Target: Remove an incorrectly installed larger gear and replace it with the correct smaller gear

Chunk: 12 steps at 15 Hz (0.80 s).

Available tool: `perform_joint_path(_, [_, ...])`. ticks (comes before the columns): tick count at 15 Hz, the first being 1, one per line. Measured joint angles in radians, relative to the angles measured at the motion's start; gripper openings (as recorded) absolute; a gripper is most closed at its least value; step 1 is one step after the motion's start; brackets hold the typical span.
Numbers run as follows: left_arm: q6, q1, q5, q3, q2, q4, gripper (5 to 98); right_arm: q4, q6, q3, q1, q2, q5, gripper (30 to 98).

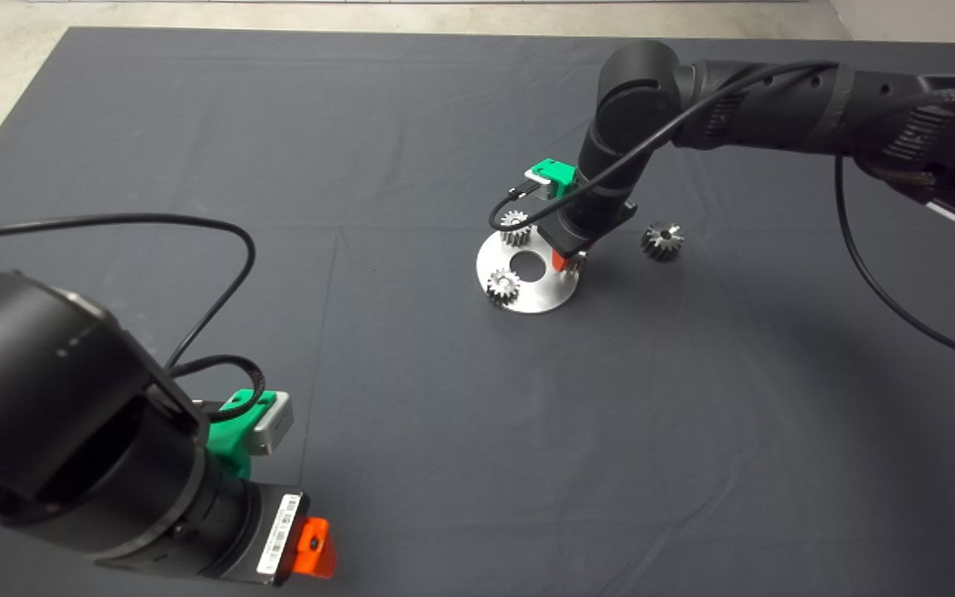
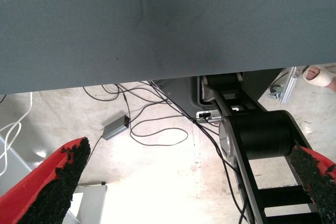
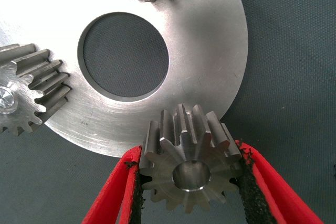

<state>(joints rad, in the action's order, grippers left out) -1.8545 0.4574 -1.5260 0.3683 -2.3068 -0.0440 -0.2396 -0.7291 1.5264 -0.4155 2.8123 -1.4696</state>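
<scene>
My right gripper (image 1: 565, 262) reaches down to the right rim of the round steel plate (image 1: 540, 292) and is shut on the smaller gear (image 3: 190, 167). That gear is grey with coarse straight teeth; a red finger (image 3: 123, 187) presses each side of it. It sits at the plate's (image 3: 210, 35) edge, and I cannot tell whether it is seated. The larger gear (image 1: 662, 241), with long splayed teeth, lies on the mat right of the plate. My left gripper (image 1: 312, 547) is parked at the lower left, open (image 2: 190, 149).
Two pale fine-toothed gears (image 1: 514, 226) (image 1: 502, 287) stand on the plate around its centre hole (image 1: 529, 264). The left wrist view looks past the mat's edge to the floor, with cables, a robot base and a person's foot (image 2: 318, 73).
</scene>
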Motion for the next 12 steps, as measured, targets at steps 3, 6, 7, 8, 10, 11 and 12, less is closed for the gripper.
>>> perform_joint_path(3, [0.0, 0.0, 0.0, 0.0, 0.0, 0.0, 98.2, 0.0, 0.0, 0.002, 0.0, 0.0, 0.004, 40.4])
perform_joint_path(6, [0.0, 0.0, 0.0, 0.0, 0.0, 0.0, 98.2, 0.0, 0.0, 0.003, 0.0, 0.0, 0.008, 40.4])
perform_joint_path(7, [0.0, 0.0, 0.0, 0.0, 0.0, 0.0, 98.2, 0.0, 0.0, 0.004, 0.0, 0.0, 0.01, 40.4])
perform_joint_path(8, [0.0, 0.0, 0.0, 0.0, 0.0, 0.0, 98.2, 0.0, 0.0, 0.004, 0.0, 0.0, 0.011, 40.5])
perform_joint_path(10, [0.0, 0.0, 0.0, 0.0, 0.0, 0.0, 98.2, 0.0, 0.0, 0.006, 0.0, 0.0, 0.018, 40.4])
perform_joint_path(11, [0.0, 0.0, 0.0, 0.0, 0.0, 0.0, 98.2, 0.0, 0.0, 0.006, 0.0, 0.0, 0.019, 40.4])
perform_joint_path(12, [0.0, 0.0, 0.0, 0.0, 0.0, 0.0, 98.2, 0.0, 0.0, 0.006, 0.0, 0.0, 0.019, 40.5])
